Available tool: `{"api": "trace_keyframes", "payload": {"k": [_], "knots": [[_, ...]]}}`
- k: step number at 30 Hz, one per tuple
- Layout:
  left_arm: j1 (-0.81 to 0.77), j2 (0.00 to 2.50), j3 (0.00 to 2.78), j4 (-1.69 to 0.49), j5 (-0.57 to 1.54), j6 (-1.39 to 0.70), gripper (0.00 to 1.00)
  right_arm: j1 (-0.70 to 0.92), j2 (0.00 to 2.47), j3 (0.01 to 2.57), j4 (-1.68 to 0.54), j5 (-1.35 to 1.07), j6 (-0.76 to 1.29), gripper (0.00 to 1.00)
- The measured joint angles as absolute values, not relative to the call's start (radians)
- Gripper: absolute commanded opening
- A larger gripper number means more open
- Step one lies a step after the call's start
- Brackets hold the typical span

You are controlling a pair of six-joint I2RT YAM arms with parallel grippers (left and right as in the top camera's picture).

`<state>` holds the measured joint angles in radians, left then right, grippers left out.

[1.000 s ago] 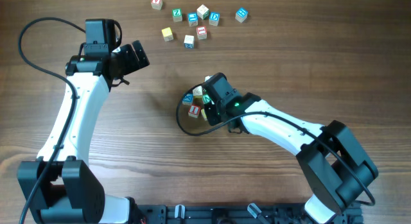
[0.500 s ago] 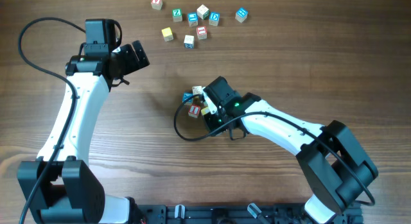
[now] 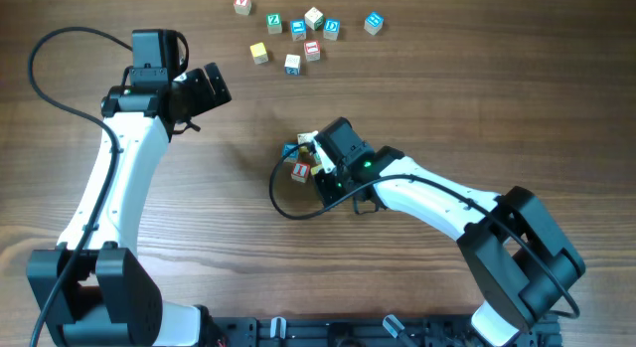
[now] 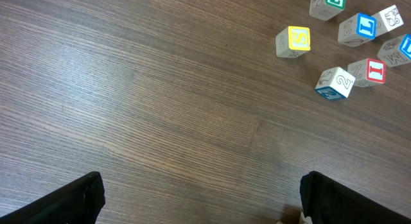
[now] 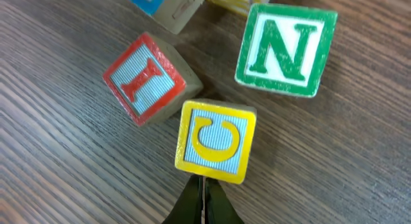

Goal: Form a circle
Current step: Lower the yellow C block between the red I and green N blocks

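The circle is a small cluster of letter cubes at mid-table: a red-faced cube [image 3: 300, 172], a blue-faced cube [image 3: 291, 149] and a cream one [image 3: 307, 140] show beside the right wrist. In the right wrist view, a yellow cube [image 5: 216, 140] lies with a red-faced cube [image 5: 144, 79] on its left and a green N cube [image 5: 286, 49] above right. My right gripper [image 5: 203, 189] is shut, its tips touching the yellow cube's near edge and holding nothing. My left gripper [image 4: 202, 205] hangs open over bare wood, far left of the cluster [image 3: 204, 88].
Several loose letter cubes [image 3: 298, 34] lie scattered near the table's far edge. The left wrist view shows some of them, among them a yellow S cube [image 4: 293, 42]. A black cable [image 3: 278, 193] loops above the table beside the cluster.
My right wrist has edged slightly toward the near side over the cluster, now hiding the green and yellow cubes from above. The left arm has not moved.
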<state>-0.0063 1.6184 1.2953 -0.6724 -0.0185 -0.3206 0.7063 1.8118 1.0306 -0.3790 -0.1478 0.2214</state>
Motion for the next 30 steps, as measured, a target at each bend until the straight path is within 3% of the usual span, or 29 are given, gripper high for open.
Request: {"api": "trace_keyframes", "payload": {"k": [30], "knots": [[-0.006, 1.618, 1.295, -0.673, -0.019, -0.321, 1.00, 0.706, 1.812, 1.031, -0.379, -0.039, 0.221, 0.04]]}}
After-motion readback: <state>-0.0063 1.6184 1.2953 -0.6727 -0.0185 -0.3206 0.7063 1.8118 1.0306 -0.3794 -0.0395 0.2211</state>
